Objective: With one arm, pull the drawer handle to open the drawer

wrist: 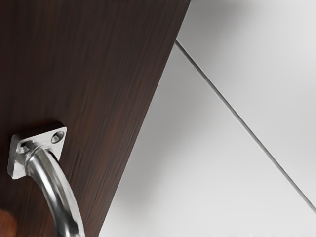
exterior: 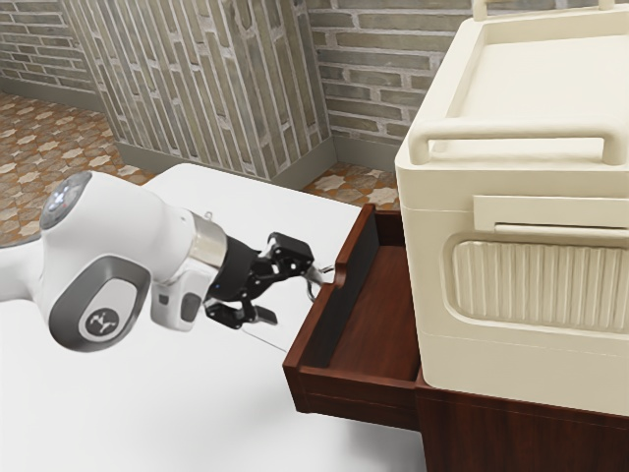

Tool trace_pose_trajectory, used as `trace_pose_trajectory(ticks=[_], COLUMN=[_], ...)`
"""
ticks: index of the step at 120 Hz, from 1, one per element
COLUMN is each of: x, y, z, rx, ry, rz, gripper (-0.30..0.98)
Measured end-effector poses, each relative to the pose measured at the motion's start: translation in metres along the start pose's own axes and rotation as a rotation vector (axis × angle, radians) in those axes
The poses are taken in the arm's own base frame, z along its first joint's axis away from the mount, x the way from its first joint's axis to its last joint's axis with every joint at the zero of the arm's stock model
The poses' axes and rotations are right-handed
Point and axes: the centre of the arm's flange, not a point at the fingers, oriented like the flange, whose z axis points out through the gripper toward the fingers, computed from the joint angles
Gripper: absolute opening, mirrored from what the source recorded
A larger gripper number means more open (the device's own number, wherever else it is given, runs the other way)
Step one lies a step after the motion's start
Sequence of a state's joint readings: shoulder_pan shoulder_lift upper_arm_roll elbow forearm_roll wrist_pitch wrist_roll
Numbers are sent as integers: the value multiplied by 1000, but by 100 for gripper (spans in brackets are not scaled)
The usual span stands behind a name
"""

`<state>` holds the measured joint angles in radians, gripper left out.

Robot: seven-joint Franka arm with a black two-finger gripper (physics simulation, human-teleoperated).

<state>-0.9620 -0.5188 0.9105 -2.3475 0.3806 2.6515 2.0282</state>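
Note:
In the exterior view my gripper (exterior: 288, 290) is open, its two fingers standing wide apart on the outer side of the drawer front. The dark red-brown drawer (exterior: 364, 385) stands out from the cabinet (exterior: 521, 433), its inside visible. A curved silver handle (exterior: 314, 283) on the drawer front is close to the upper finger; whether they touch I cannot tell. The wrist view has the handle (wrist: 57, 190) with its square screw plate on the dark drawer front (wrist: 98, 74); the bar's far end is hidden.
A large cream box-like unit (exterior: 521, 364) with rails on top rests above the drawer's cabinet. A white surface (exterior: 118, 393) lies below the arm, with a thin dark line (wrist: 237, 117) across it. Brick walls (exterior: 364, 88) stand behind.

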Motion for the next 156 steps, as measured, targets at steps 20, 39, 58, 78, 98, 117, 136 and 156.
trace_pose_trajectory(ticks=[20,39,58,78,98,117,136,156], x=[-7,-25,-62,-90,-70,-60,-67,-79], y=[-10,-31,-21,-6,-71,-94,-83,-67], z=[-21,-50,-74,-94,-102,-82,-85,-93], rx=[10,-49,-211,-428,-568,-667,-706,-726], ry=[-2,-9,-16,-60,-139,-155,-151,-150], rz=[-2,-30,-180,-346,-371,-456,-593,-758], gripper=[68,69,69,69,69,69,69,69])
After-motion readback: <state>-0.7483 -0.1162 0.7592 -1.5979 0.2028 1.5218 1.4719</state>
